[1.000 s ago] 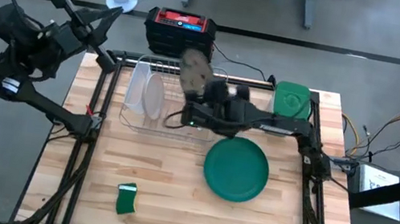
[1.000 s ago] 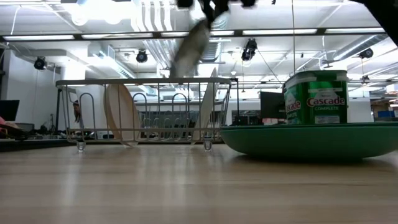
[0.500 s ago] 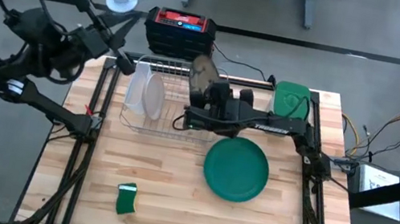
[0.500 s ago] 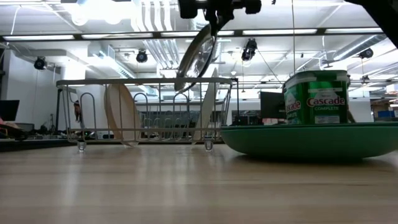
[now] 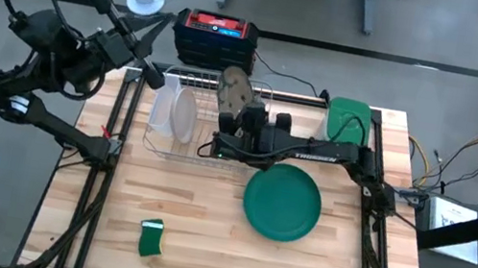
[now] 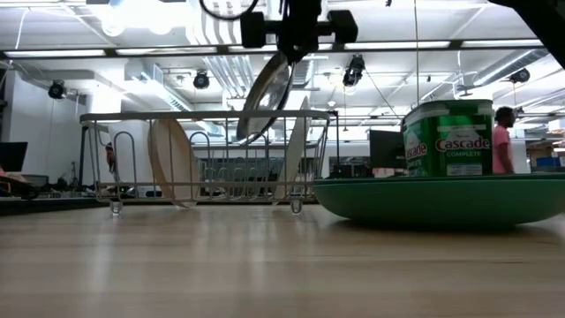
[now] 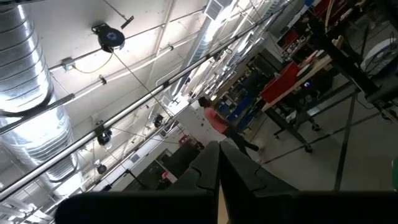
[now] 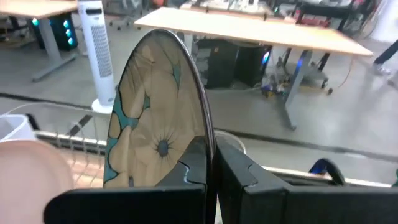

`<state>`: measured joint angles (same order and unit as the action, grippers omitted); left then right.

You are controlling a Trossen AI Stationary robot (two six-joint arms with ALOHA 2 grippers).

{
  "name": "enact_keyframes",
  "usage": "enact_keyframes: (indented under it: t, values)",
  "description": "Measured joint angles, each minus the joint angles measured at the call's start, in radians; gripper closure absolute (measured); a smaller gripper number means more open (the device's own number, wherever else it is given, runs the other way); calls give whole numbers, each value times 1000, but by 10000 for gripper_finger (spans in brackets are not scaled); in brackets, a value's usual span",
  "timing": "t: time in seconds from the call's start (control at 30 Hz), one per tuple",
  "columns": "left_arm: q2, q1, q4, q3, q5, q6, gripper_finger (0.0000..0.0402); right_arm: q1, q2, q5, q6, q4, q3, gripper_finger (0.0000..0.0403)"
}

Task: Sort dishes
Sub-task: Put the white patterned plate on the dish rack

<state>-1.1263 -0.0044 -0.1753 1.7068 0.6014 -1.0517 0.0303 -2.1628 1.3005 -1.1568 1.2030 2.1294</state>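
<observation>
High view: sponge (image 5: pixel 151 237) at near table edge, then dark green plate (image 5: pixel 282 202) flat on the table (image 5: pixel 191 243). Behind it, dish rack (image 5: pixel 205 121) holds two pale plates (image 5: pixel 183 115) upright. Right gripper (image 5: pixel 236 106) clamped on patterned plate (image 5: pixel 233 87), tilted above rack's right end. Green canister (image 5: pixel 348 120) at far right corner. Left gripper (image 7: pixel 219 167) closed, empty, raised off the table's far-left corner.

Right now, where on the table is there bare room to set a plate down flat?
Bare wood lies between the sponge and the dark green plate, and along the near edge. It is crowded at the far side: the dish rack, the right gripper shut on the patterned plate, and the green canister.
</observation>
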Motion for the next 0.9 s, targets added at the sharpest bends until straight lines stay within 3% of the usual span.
enact_keyframes:
  t: [0.2,0.9]
  values:
    - [14,0,-3,0,0,17,401,3,-1,62,37,-82,-57,403]
    - [16,0,-53,0,18,41,401,5,-1,64,41,-119,-160,403]
